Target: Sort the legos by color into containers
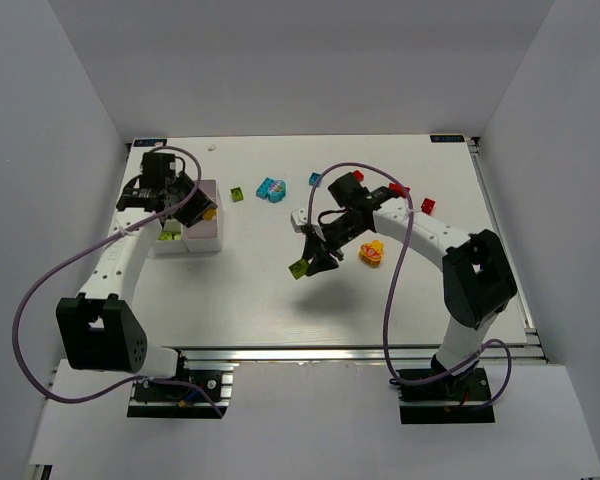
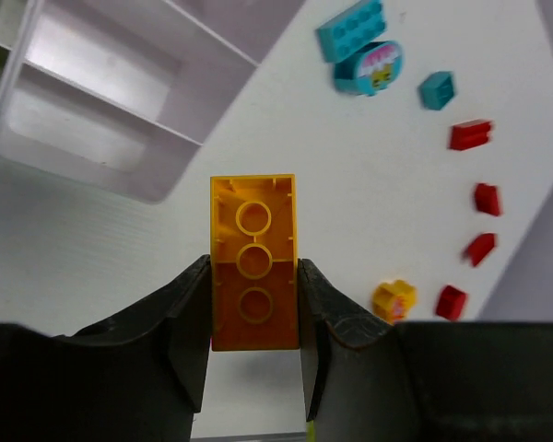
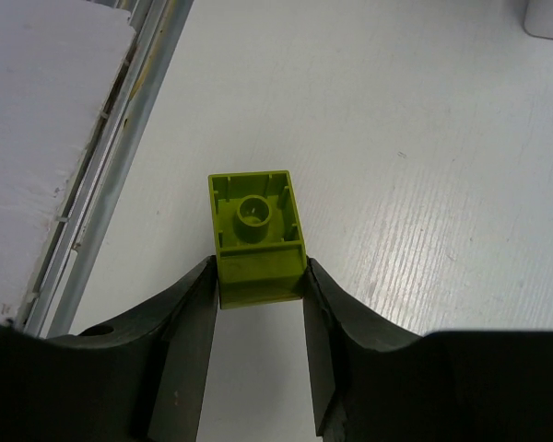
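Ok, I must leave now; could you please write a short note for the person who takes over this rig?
Left gripper: shut on an orange brick, near the white tray.
Right gripper: shut on a lime brick, above the table, away from the tray.
Done: at least one lime piece lies in the tray; the large compartment in the left wrist view is empty.
Left: drop both held bricks, then sort the loose ones on the table: four red bricks, three cyan pieces, one yellow piece, one green brick.

orange brick (image 2: 253, 262) pinched underside-up, lime brick (image 3: 256, 238) likewise
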Robot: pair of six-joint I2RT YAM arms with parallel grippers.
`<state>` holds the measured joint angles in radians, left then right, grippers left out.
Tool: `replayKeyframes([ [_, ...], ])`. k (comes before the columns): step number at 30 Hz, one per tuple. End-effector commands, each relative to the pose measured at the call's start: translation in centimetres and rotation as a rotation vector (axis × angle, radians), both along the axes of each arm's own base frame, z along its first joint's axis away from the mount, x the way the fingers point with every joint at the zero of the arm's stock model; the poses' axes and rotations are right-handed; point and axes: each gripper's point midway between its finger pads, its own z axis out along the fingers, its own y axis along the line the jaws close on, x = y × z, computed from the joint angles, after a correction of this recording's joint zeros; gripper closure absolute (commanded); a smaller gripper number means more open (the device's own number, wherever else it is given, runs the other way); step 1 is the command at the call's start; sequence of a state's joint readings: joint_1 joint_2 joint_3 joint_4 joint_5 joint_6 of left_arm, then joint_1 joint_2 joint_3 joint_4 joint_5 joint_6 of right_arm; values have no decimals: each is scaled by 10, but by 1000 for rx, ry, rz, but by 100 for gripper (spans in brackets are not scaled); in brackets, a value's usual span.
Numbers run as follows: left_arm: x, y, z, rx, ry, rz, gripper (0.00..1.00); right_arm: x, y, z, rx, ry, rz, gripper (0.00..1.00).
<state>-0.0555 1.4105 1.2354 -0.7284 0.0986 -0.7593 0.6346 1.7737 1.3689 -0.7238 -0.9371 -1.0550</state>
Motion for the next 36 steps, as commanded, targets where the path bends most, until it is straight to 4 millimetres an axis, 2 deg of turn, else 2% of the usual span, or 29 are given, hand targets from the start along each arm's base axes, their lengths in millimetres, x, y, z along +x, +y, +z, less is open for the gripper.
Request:
replayKeyframes([
  [1, 5, -6, 29, -175, 6, 118, 100, 1, 0, 16, 43, -28, -17, 100],
  [5, 7, -4, 25, -303, 53, 267, 100, 3, -1, 16, 51, -28, -27, 100],
  [6, 9, 8, 21, -344, 76, 350, 100, 2, -2, 16, 51, -25, -30, 100],
  [9, 8, 6, 14, -411, 119, 418, 100, 3, -3, 16, 56, -25, -38, 100],
  [12, 15, 1, 18, -477, 118, 445, 100, 4, -3, 17, 63, -25, -42, 100],
  [15, 21, 8, 15, -480, 124, 500, 100, 3, -4, 17, 65, -24, -44, 100],
  [21, 32, 12, 11, -514, 125, 540, 100, 4, -6, 18, 71, -30, -51, 100],
  [30, 62, 10, 29, -560, 77, 530, 100, 2, -8, 16, 67, -26, -54, 100],
  [36, 71, 9, 29, -582, 75, 538, 100, 3, -9, 15, 69, -30, -59, 100],
])
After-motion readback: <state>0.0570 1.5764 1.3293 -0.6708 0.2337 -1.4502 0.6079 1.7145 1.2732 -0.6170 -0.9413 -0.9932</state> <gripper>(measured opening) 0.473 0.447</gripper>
